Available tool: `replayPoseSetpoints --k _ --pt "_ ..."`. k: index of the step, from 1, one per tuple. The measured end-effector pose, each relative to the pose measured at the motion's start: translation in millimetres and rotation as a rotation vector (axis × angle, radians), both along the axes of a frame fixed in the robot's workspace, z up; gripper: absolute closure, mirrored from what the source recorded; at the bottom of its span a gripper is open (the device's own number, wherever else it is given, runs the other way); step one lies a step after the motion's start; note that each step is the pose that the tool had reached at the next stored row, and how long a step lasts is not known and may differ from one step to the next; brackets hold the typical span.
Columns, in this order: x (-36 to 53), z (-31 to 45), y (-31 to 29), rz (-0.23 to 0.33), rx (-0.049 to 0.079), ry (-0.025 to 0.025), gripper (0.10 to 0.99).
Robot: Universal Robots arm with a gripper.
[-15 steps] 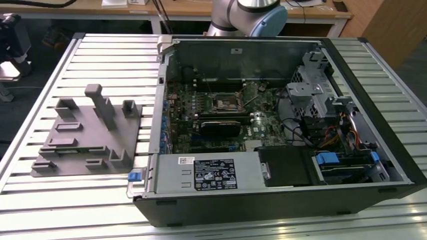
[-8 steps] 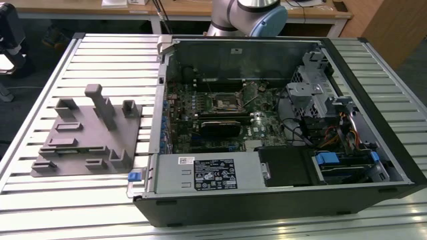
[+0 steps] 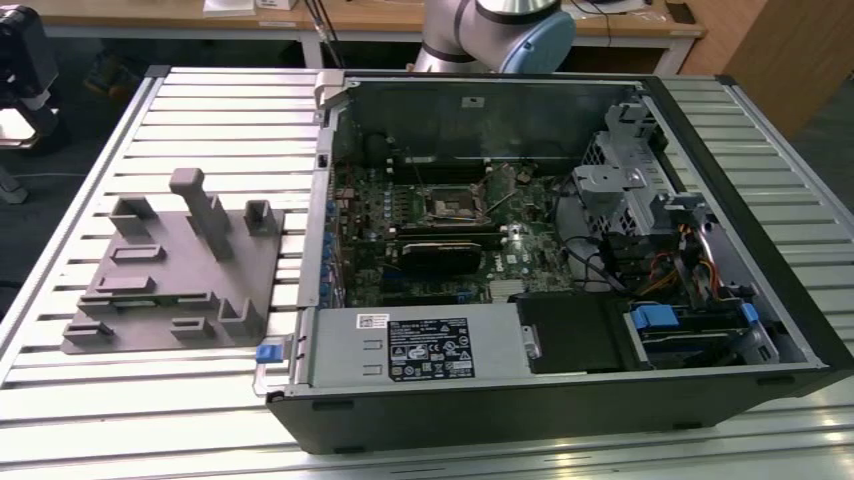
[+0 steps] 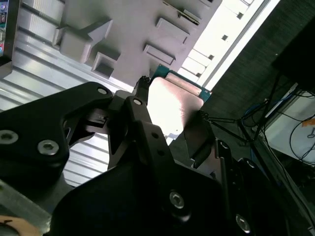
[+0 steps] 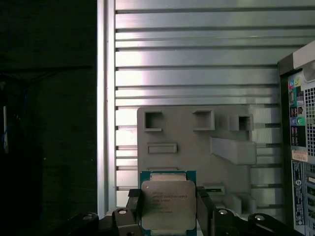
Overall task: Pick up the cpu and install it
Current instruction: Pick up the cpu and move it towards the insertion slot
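Observation:
The cpu (image 5: 167, 206), a small square chip with a silvery-white metal top on a green board, sits between my gripper's (image 5: 169, 219) two black fingers (image 5: 134, 212), high above the table. The gripper is shut on its two opposite edges. In the second wrist view the cpu (image 4: 173, 98) shines brightly between the same black fingers (image 4: 139, 110) of the gripper (image 4: 170, 120). Directly below it lies the grey plastic fixture (image 5: 197, 142). In the exterior view, the dark square socket (image 3: 447, 205) with its metal frame sits mid-motherboard inside the open computer case (image 3: 561, 400).
The grey fixture (image 3: 174, 270) with its raised blocks lies on the ribbed metal table (image 3: 80, 420) at the exterior view's left, beside the case. A long black module (image 3: 447, 255) lies below the socket. Drive cages and cables (image 3: 667, 230) crowd the case's right side. My arm's base (image 3: 494, 30) stands behind it.

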State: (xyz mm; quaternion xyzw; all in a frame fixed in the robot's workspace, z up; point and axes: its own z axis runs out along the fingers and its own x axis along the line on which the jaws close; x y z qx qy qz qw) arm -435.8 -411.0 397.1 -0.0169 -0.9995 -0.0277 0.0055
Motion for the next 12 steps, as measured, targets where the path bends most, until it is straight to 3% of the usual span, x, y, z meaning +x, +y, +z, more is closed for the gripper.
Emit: replayPoseSetpoints --k 8,12 --pt "15.4 0.0 0.0 0.002 0.0 0.0 0.549" --pt "16.3 3.5 0.1 0.002 0.0 0.0002 0.549"
